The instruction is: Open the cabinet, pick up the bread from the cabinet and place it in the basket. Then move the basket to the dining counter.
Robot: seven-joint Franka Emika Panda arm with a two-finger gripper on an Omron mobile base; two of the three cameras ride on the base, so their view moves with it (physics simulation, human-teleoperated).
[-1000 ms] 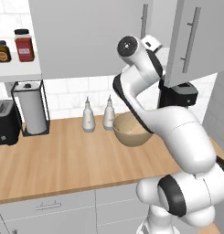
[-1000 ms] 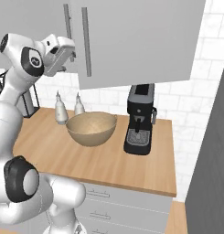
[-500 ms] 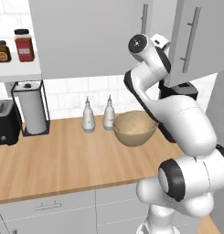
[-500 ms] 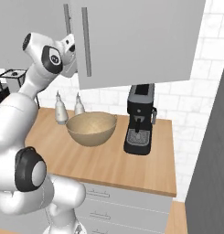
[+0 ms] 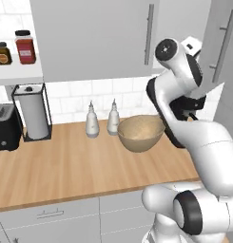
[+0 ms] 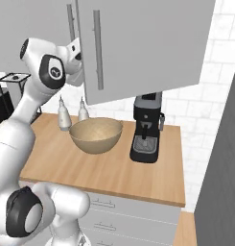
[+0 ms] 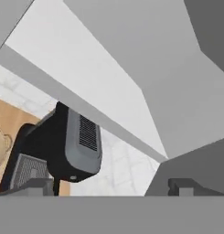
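Overhead, the cabinet (image 5: 103, 38) hangs as a light grey block above the tabletop (image 5: 65, 166), and in the right base view its right-hand door (image 6: 147, 48) stands swung out toward the camera, with the long bar handle (image 6: 97, 49) running down its face. What lies inside stays partly hidden: the door leaf and the robot's arm cover the opening from both base cameras, and the hand view looks down into the open cabinet at just part of its bare pale floor, so the bread cannot be made out anywhere. The basket (image 5: 140, 133) sits on the wood tabletop below the cabinet, upright, its speckled inside showing nothing in it; its right edge in the left base view is cut off by the arm. Two white bottles (image 5: 92, 121) stand just beside it on the wall side, close together. The tool (image 7: 111, 186) is raised to the cabinet's lower edge, released, its jaws standing wide apart with nothing between them; in the hand view just the two dark tips poke up at the bottom edge, and in the base views the fingers are lost behind the wrist and the door. A black coffee machine (image 6: 146, 127) stands on the tabletop to the right of the basket, apart from it. Further left a paper towel roll (image 5: 32, 111) in a wire frame and a toaster (image 5: 6, 126), partly cropped by the picture edge, stand against the tiled wall, with two jars (image 5: 15, 46) on a shelf above.
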